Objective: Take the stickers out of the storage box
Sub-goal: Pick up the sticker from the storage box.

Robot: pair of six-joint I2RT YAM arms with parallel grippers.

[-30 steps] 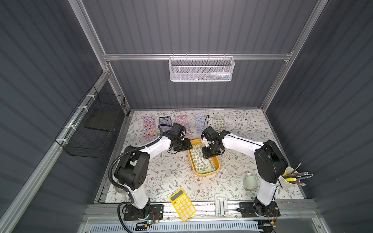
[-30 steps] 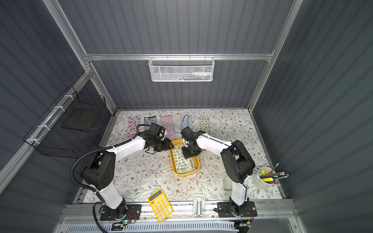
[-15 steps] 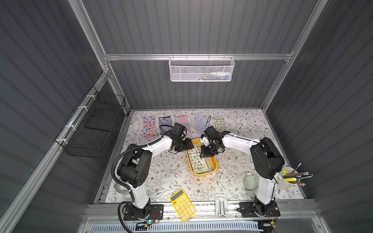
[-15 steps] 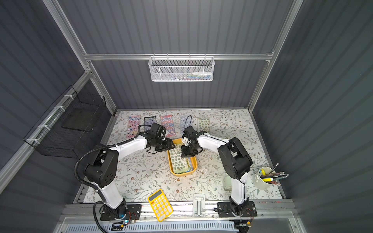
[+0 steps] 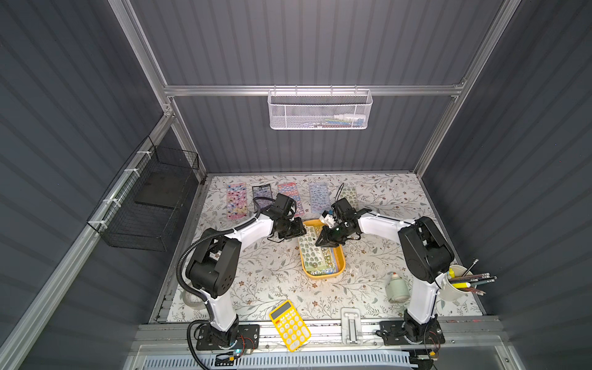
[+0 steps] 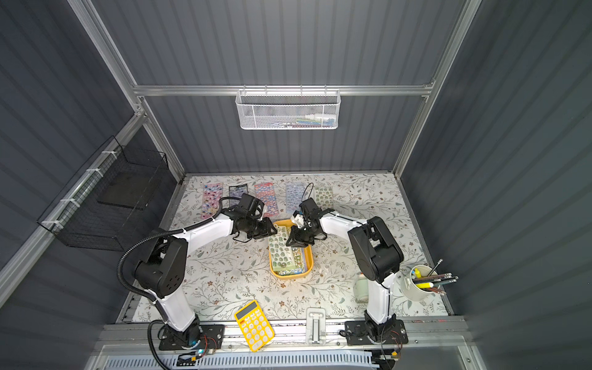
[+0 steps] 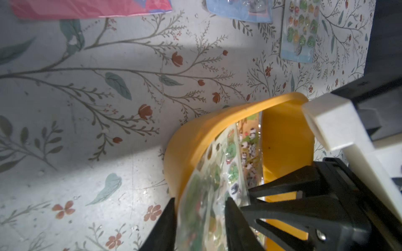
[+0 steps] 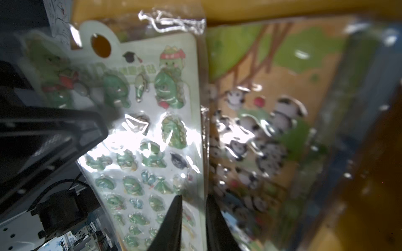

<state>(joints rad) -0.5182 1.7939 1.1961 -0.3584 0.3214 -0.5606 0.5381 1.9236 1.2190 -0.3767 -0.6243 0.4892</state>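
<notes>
Glossy green dinosaur sticker sheet [image 8: 152, 130] inside narrow left pincer [image 7: 200, 202], narrow right pincer [image 8: 194, 196]; grip unclear.

The left arm [image 5: 253, 227] and right arm [image 5: 381, 224] wore glossy white shells over their links, with bulky matte-black housings at the joints. A ribbed black hose [image 5: 187, 256] ran beside the left arm's shoulder housing. Each arm stood on a black base plate [image 5: 248, 333] trailing thin red and black wires. The left claw [image 7: 200, 206] and right claw [image 8: 192, 202] had slim, tapering black fingers. A white block [image 5: 326, 219] sat by the right claw.
</notes>
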